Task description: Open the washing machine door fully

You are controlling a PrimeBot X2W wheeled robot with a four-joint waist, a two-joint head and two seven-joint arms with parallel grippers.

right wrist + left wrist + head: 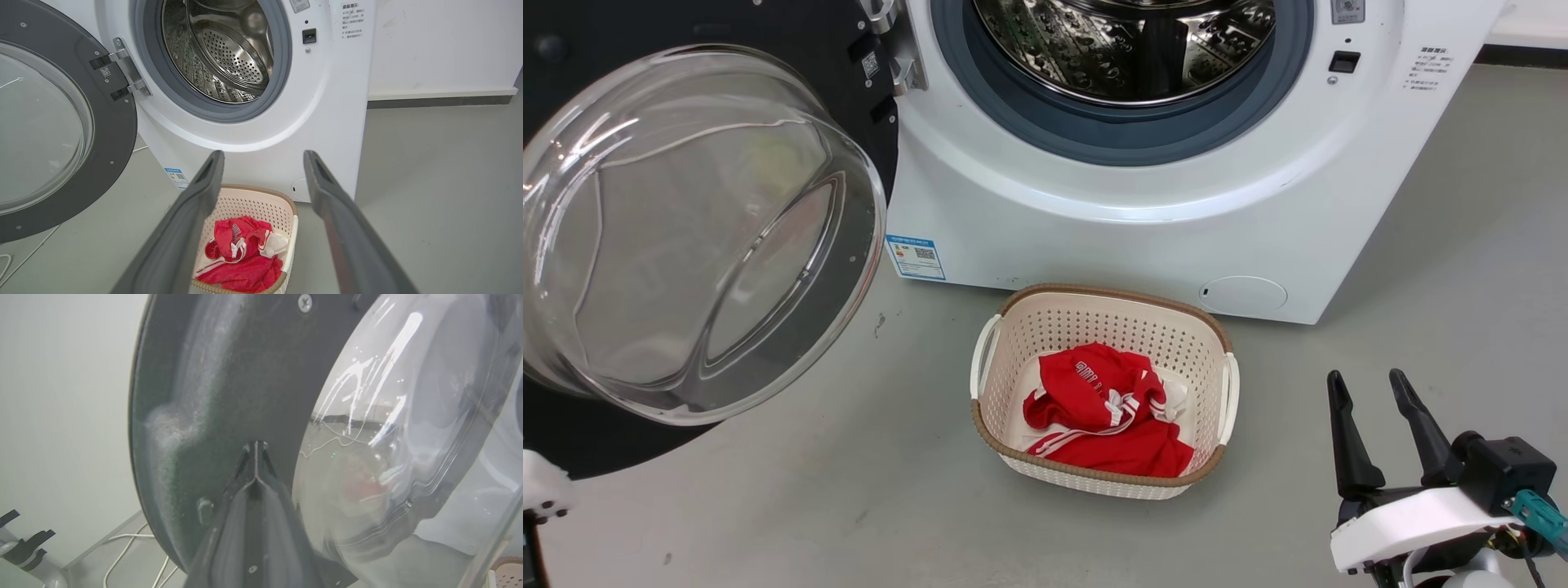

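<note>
The washing machine door (694, 237) is seen swung wide beside the washing machine (1143, 237); the right claw (1365, 377) is held spread near the basket (1013, 327).

Red garment (1107, 412), cream perforated basket (1094, 322)

Grey floor (1462, 245) carries the washing machine (1094, 237), w/ cream laundry basket (1094, 322) sat just in front, approx mid-base.
</note>
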